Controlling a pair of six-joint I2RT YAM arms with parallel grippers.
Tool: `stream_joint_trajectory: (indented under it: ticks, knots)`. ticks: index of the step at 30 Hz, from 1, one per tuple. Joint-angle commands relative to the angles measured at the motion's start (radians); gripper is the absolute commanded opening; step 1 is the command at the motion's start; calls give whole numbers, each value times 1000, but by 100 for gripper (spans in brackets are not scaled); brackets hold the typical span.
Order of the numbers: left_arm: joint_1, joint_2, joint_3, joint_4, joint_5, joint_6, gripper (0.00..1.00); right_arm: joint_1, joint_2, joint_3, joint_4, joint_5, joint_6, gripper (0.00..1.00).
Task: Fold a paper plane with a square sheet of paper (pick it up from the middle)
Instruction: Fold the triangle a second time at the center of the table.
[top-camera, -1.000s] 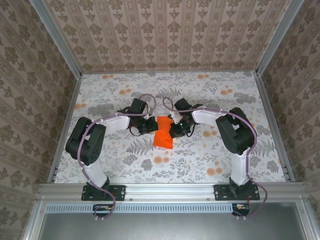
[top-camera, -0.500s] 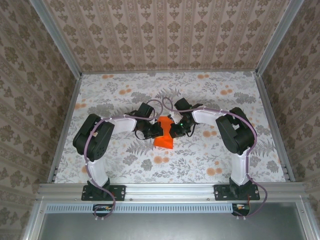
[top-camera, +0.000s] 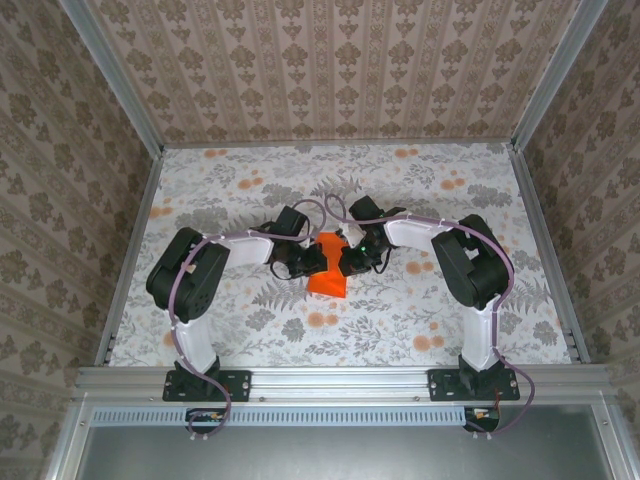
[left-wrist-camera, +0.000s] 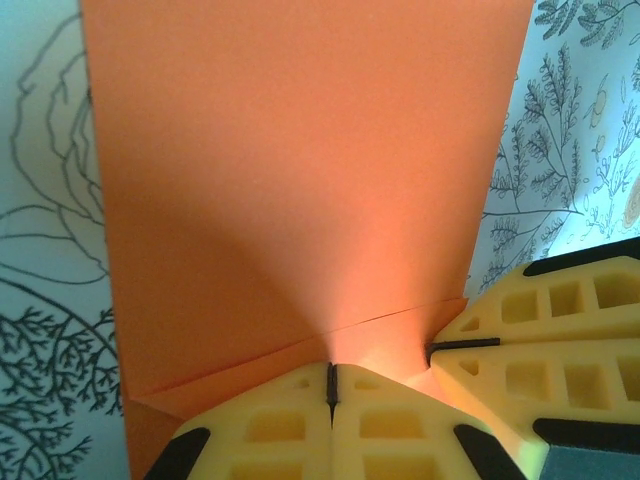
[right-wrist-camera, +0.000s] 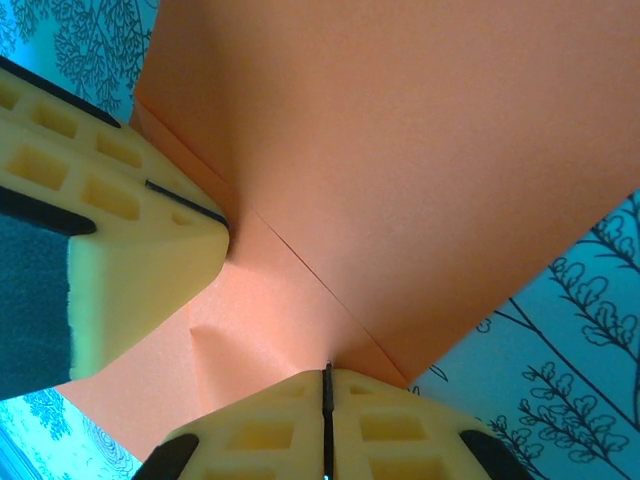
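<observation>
The square sheet of paper (top-camera: 328, 272) is vivid orange and folded with creases, and it sits mid-table between both grippers. My left gripper (top-camera: 311, 260) is shut on its left edge. In the left wrist view the yellow jaws (left-wrist-camera: 332, 377) meet on the paper (left-wrist-camera: 300, 180) where a crease runs in. My right gripper (top-camera: 346, 258) is shut on the opposite edge. In the right wrist view its jaws (right-wrist-camera: 327, 377) pinch the paper (right-wrist-camera: 420, 160) at a fold line. Each wrist view also catches the other gripper's yellow fingers (left-wrist-camera: 545, 330) (right-wrist-camera: 120, 250) close by. The paper plane is not finished yet.
A floral tablecloth (top-camera: 420, 190) covers the table, which is fenced by metal rails (top-camera: 130, 260) and patterned walls. Both arms bend inward towards the centre, with cables looping over them. Open cloth lies behind and in front of the paper.
My left arm swung inward and its gripper moved right onto the paper's edge. Less of the paper now shows between the two grippers. The right arm barely moved.
</observation>
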Motion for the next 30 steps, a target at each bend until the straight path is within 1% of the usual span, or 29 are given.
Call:
stream_joint_trajectory:
  ticks: [1, 2, 5, 6, 9, 10, 13, 16, 19, 22, 30]
  knots:
    - [-15, 17, -65, -8, -41, -25, 0, -3, -87, -19, -33, -29, 79, 11]
    - [-15, 16, -77, 3, -41, -32, 0, -1, -114, -31, 5, -31, 112, 12]
    - [-15, 17, -106, 34, -41, -50, 0, 14, -192, -75, 43, -23, 221, 11]
    - [-15, 18, -113, 44, -41, -55, 0, 24, -216, -90, 52, -17, 256, 10]
    - [-16, 23, -127, 65, -39, -67, 0, 70, -273, -124, 59, 36, 371, 2]
    - [-16, 25, -131, 71, -37, -68, 0, 88, -284, -132, 58, 58, 412, 0]
    - [-16, 28, -139, 79, -35, -72, 0, 131, -294, -148, 65, 103, 514, 0]
    - [-15, 26, -147, 85, -35, -73, 0, 152, -283, -159, 83, 137, 596, 0]
    - [-13, 27, -151, 89, -34, -73, 0, 153, -254, -159, 102, 153, 636, 0]
    - [-13, 26, -152, 90, -32, -73, 0, 154, -212, -146, 122, 137, 651, 0]
    - [-11, 25, -152, 87, -32, -78, 0, 156, -139, -104, 143, 123, 649, 0]
